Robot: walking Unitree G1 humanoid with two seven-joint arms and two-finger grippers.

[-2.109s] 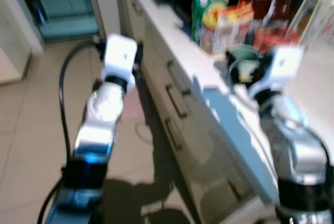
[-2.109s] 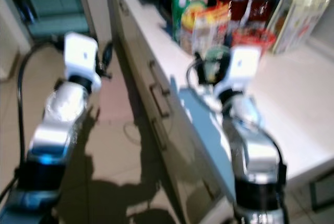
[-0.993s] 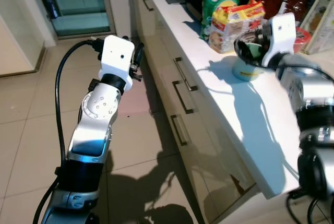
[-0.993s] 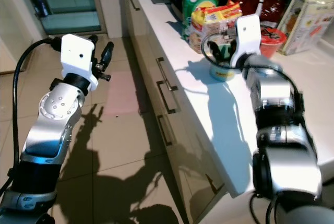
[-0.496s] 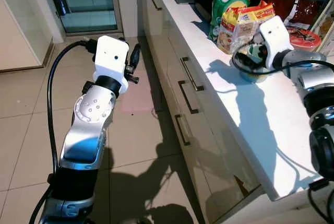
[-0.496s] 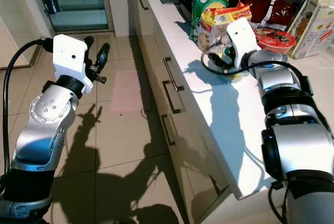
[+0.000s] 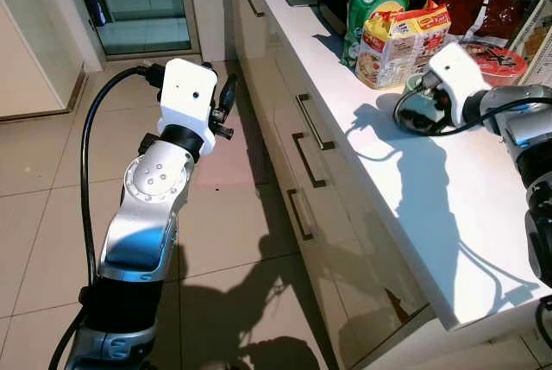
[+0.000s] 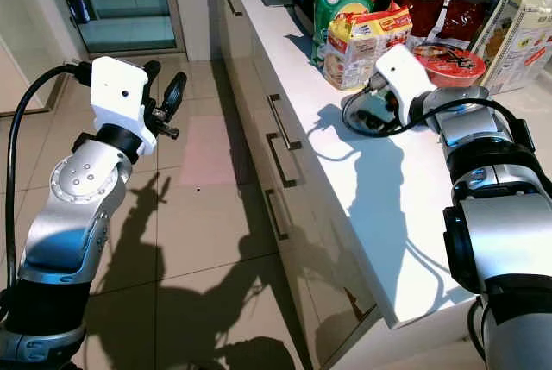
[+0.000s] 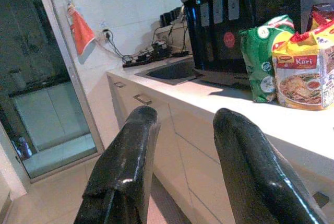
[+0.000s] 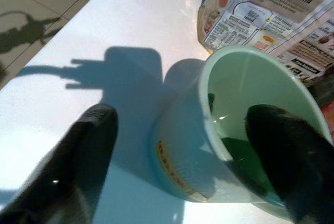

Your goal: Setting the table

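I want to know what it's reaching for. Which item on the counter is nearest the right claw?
The pale green cup: the right claw has one finger outside its wall and one inside. The yellow noodle pack and green bag stand further back.

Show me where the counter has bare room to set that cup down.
The white counter is bare along its near stretch, from the mint cup at the right pincer to the front corner. It is crowded behind the cup: the yellow noodle pack, green bag and red-lidded bowl.
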